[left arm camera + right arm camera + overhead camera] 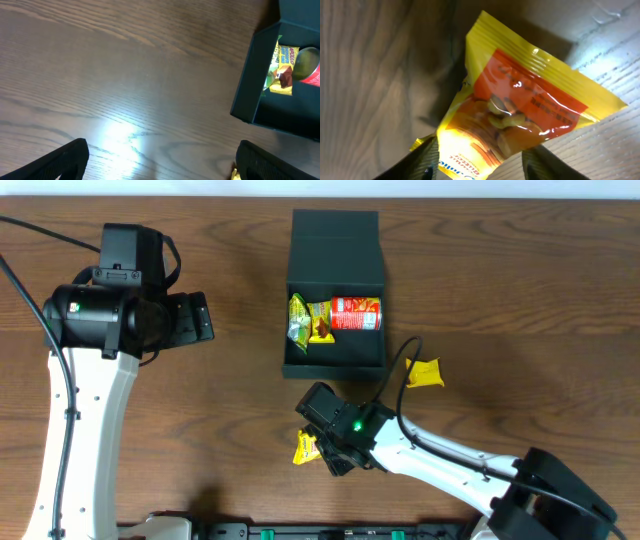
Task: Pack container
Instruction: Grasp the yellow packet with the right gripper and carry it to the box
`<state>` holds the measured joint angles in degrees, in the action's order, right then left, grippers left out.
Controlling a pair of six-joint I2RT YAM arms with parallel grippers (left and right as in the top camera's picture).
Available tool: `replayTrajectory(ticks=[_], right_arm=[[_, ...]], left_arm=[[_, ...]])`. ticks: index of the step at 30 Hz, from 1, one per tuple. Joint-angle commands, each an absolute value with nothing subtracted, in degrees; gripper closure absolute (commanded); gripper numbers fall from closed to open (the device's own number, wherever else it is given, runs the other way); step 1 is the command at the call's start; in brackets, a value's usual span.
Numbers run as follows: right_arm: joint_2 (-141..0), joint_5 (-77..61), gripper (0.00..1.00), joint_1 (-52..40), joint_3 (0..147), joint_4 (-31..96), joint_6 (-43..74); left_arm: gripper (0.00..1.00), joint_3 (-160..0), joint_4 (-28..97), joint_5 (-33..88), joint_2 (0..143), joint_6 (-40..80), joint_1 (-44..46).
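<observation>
Left claw (162,166) spread wide | container (247,85) ahead-right of it | right claw (480,170), we think, grasping yellow packet (520,100) between its fingers

The worktop (520,300) was seen as brown grained wood, smooth, with a soft sheen where light was caught. The container (335,240) was finished matt and dark teal. The yellow packet (520,105) was made of glossy, crinkled plastic film. A shiny printed skin was shown by the can (356,313). The left fingers (60,162) were matt black.
</observation>
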<state>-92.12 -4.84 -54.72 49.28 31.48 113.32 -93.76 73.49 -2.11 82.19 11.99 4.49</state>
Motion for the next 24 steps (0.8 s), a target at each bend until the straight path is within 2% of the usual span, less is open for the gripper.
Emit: replayTrajectory(ticks=[1, 5, 8, 15, 21, 24], right_arm=[[-92.3, -3.2, 0.54, -55.6, 49.0, 31.5, 113.1], [-92.3, -3.2, 0.71, -55.6, 49.0, 31.5, 113.1], [-92.3, -3.2, 0.78, -55.6, 49.0, 31.5, 113.1], [-92.3, -3.2, 0.85, -55.6, 49.0, 31.6, 113.0], [-92.3, -3.2, 0.98, -55.6, 49.0, 31.0, 110.8], [-92.3, -3.3, 0.98, -55.6, 49.0, 30.9, 110.5]], left_arm=[[0.05, -93.9, 73.7, -3.2, 82.4, 11.6, 4.1], [0.05, -93.9, 73.7, -3.2, 82.4, 11.6, 4.1], [0.05, -93.9, 73.7, -3.2, 82.4, 11.6, 4.1], [0.05, -93.9, 73.7, -3.2, 82.4, 11.6, 4.1], [0.05, -93.9, 73.7, -3.2, 82.4, 11.6, 4.1], [0.05, -93.9, 73.7, -3.2, 82.4, 11.6, 4.1]])
